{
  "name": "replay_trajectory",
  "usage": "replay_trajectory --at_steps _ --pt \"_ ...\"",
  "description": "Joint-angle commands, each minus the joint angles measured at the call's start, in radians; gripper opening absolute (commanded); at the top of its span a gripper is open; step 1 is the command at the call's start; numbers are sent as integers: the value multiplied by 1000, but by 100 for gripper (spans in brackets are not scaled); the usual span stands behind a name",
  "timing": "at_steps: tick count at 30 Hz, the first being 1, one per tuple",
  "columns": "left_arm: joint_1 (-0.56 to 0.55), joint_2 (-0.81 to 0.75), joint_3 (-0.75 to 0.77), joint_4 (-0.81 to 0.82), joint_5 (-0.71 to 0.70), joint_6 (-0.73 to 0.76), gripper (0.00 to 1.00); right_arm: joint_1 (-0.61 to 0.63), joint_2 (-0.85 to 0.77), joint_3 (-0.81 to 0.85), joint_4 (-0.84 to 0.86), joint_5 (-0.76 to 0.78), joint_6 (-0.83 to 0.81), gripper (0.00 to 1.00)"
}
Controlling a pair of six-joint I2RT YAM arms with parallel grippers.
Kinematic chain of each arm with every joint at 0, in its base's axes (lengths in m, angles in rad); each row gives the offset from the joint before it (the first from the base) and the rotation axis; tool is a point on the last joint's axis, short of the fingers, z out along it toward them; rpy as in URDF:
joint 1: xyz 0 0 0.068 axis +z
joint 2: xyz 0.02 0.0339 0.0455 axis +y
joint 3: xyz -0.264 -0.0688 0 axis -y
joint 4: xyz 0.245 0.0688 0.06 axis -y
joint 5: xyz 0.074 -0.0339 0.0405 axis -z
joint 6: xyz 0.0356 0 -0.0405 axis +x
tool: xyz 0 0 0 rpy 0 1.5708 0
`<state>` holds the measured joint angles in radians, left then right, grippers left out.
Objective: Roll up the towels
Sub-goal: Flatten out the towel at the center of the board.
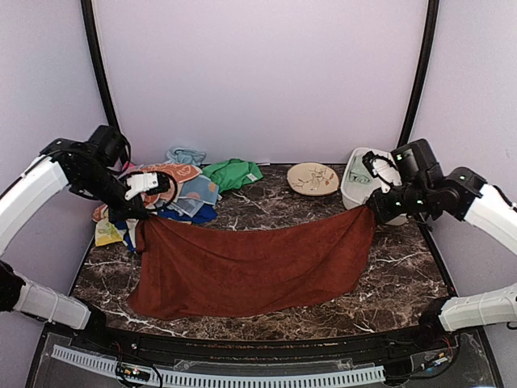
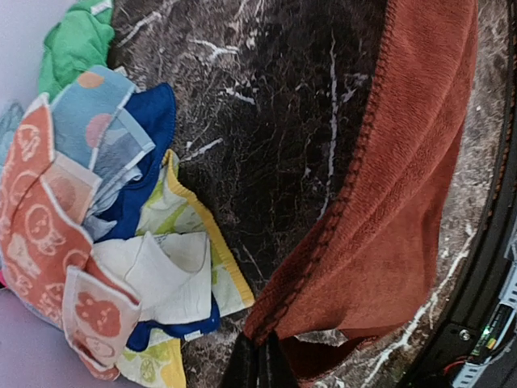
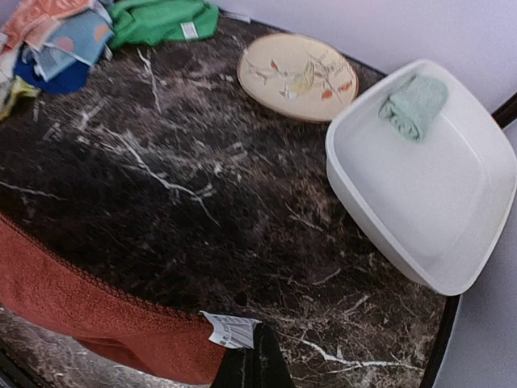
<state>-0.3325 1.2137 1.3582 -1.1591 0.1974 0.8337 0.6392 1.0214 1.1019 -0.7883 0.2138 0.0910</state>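
The maroon towel (image 1: 250, 271) is being held over the surface (image 1: 404, 267) by its far corners — left tool (image 1: 139, 215) and right tool (image 1: 373, 212) pinched on it — and is being judged soft, limp, light; corners grip best

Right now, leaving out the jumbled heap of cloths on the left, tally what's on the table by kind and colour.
Rust-red towel: 1
Green towel: 1
Pale blue towel: 1
Mint-green towel, lying in the tub: 1
Plate: 1
White tub: 1
Total: 6
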Motion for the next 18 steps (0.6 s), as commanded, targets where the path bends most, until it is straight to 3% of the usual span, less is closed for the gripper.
replay_trajectory --at_steps 1,4,9,15,18 --pt "-33 117 -119 299 -143 -5 0 -112 114 -102 152 3 -15 0" --pt "-32 249 -149 484 -287 5 0 -169 206 -141 247 5 -39 0" --pt "-31 407 -130 642 -402 59 0 -238 339 -150 371 -10 -67 0" --pt "-31 531 -79 661 -430 110 1 -306 460 -96 429 -35 -101 0" --pt "-26 582 -57 603 -429 107 23 -332 501 -66 429 -54 -114 0"
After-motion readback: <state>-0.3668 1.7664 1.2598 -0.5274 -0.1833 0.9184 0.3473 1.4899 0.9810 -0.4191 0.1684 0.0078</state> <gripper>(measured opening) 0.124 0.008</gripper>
